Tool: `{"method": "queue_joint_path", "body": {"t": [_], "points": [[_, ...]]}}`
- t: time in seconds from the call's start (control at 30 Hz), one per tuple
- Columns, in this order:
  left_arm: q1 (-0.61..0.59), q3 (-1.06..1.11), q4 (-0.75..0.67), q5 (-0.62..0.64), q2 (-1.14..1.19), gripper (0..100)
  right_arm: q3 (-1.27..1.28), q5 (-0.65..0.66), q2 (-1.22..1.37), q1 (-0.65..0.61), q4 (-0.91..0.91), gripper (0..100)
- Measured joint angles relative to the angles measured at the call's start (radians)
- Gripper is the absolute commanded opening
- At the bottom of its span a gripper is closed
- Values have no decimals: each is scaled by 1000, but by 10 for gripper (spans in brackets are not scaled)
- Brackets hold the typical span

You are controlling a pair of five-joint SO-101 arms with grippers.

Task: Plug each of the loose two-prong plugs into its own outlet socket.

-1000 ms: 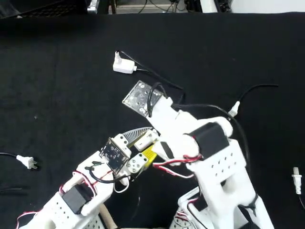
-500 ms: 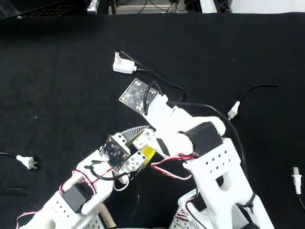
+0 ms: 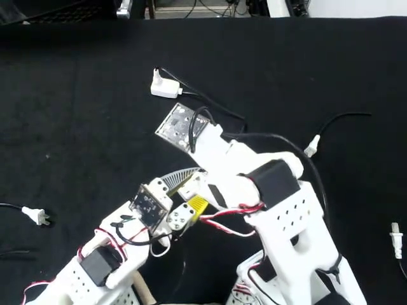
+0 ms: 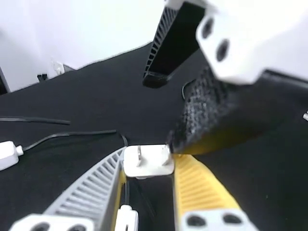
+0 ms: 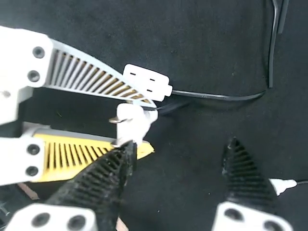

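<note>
Pinching a plug, the left gripper sits just beside the spread right gripper.

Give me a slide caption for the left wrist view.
Left gripper shut on a white two-prong plug over the black table.

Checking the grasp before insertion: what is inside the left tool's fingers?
A white two-prong plug sits in the left tool, between its grey and yellow fingers, prongs visible. Those fingers cover the plug's gripped sides.
</note>
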Motion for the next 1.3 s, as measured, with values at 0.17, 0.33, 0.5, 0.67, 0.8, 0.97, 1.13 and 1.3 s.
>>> {"method": "queue_joint_path", "body": {"t": [0.17, 0.33, 0.5, 0.67, 0.8, 0.97, 1.13, 1.3], "points": [[0, 0, -8, 0, 0, 30, -66, -14, 0, -48, 44, 293], [31, 0, 3, -3, 9, 30, -107, -29, 0, -117, 43, 293], [35, 0, 3, -3, 8, 30, -118, -57, 0, -124, 44, 293], [35, 0, 3, -3, 8, 30, -118, -58, 0, -124, 61, 293], [35, 0, 3, -6, 8, 30, -118, -77, 0, -126, 77, 293], [35, 0, 3, -109, 8, 30, -118, -115, 0, -126, 86, 293], [35, 0, 3, -132, 8, 30, -118, -123, 0, -124, 89, 293], [35, 0, 3, -140, 8, 30, -126, -141, 0, -63, 89, 293]]}}
